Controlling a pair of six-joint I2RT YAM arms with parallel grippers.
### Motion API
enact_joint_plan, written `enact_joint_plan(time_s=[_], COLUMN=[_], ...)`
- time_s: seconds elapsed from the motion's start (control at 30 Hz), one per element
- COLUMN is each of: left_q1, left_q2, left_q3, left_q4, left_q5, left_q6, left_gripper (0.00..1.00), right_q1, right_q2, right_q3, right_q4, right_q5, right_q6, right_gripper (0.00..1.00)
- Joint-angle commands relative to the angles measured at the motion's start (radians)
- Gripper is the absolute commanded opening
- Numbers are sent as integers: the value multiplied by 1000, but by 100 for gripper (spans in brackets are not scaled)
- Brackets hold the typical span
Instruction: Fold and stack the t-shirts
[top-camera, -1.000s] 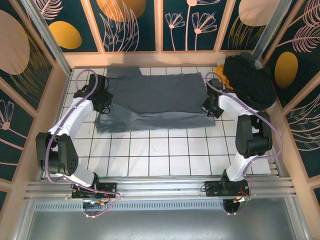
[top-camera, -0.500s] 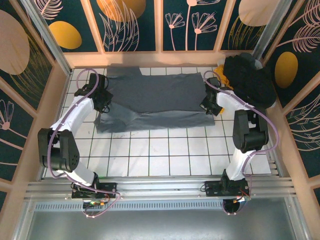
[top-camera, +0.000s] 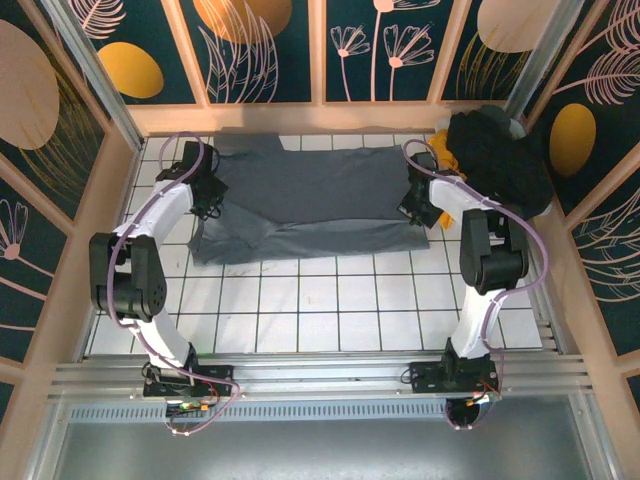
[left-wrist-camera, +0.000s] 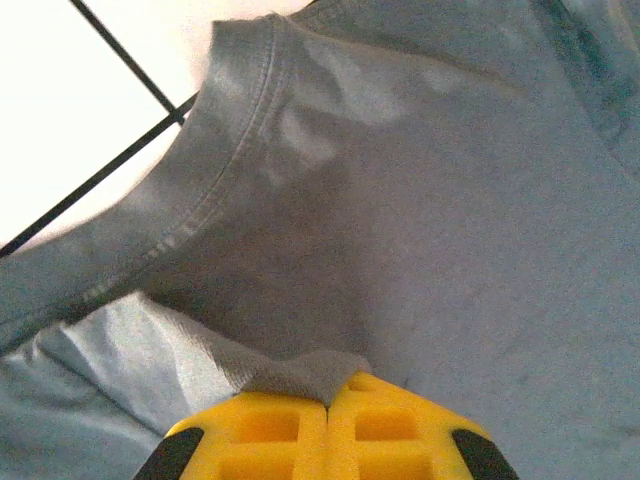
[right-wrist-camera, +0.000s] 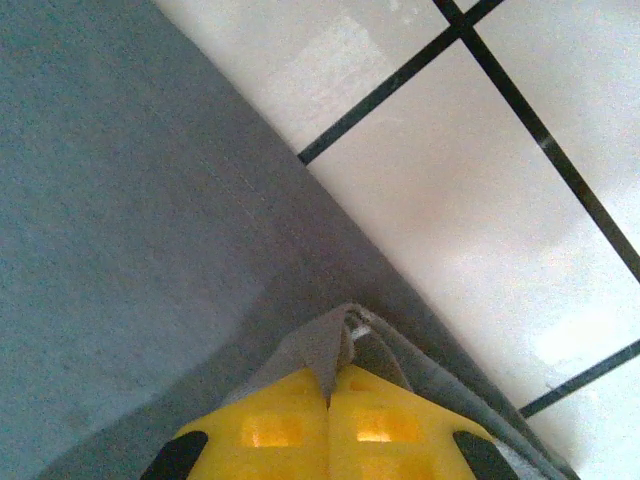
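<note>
The slate grey-blue t-shirt (top-camera: 310, 195) lies spread across the far half of the tiled table, its front part doubled over. My left gripper (top-camera: 210, 197) pinches its left edge. Close up, the yellow fingers (left-wrist-camera: 290, 425) are pressed together with a fold of grey cloth (left-wrist-camera: 300, 372) between them, near the collar (left-wrist-camera: 230, 150). My right gripper (top-camera: 413, 207) is shut on the shirt's right edge; a tuft of hem (right-wrist-camera: 330, 345) sticks up from its yellow fingers (right-wrist-camera: 375, 425). A black t-shirt (top-camera: 500, 150) lies heaped at the far right over a yellow-orange one (top-camera: 447, 158).
Wooden walls (top-camera: 300, 118) close in the table at the back and sides. White tiles (top-camera: 320, 310) stretch from the shirt to the metal rail (top-camera: 320, 375) at the near edge, where the arm bases are bolted.
Both grippers have carried the shirt's pinched edges a little farther from the bases, and the arms have stretched out. The doubled cloth has shifted slightly toward the back.
</note>
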Motion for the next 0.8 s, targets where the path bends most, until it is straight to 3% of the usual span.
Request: enact_joint_plan(time_s=[0.0,0.13,0.2,0.3,0.4,0.57,0.67,0.77], left_q1=[19,21,21,21,21,38,54,59], left_q2=[35,-23,-49,-119,-169,-146,-98,-47], left_q3=[63,58,33,-61,-186,-303,-316,-308], left_q4=[30,59,29,19,63,137,171,192], left_q5=[3,34,32,95,168,251,266,266], left_q6=[68,140,166,156,91,7,-3,-3], left_gripper=[3,66,74,72,59,34,25,18], right_q1=[-17,-5,0,5,23,38,45,44], right_q2=[3,-105,-150,-211,-261,-283,-226,-145], right_q3=[54,41,22,-57,-159,-274,-273,-252], right_q4=[4,43,29,30,39,127,153,137], right_q5=[28,18,15,-44,-81,-136,-123,-103], right_q6=[-37,-95,-113,-133,-132,-148,-175,-188], right_gripper=[1,40,47,48,46,21,13,10])
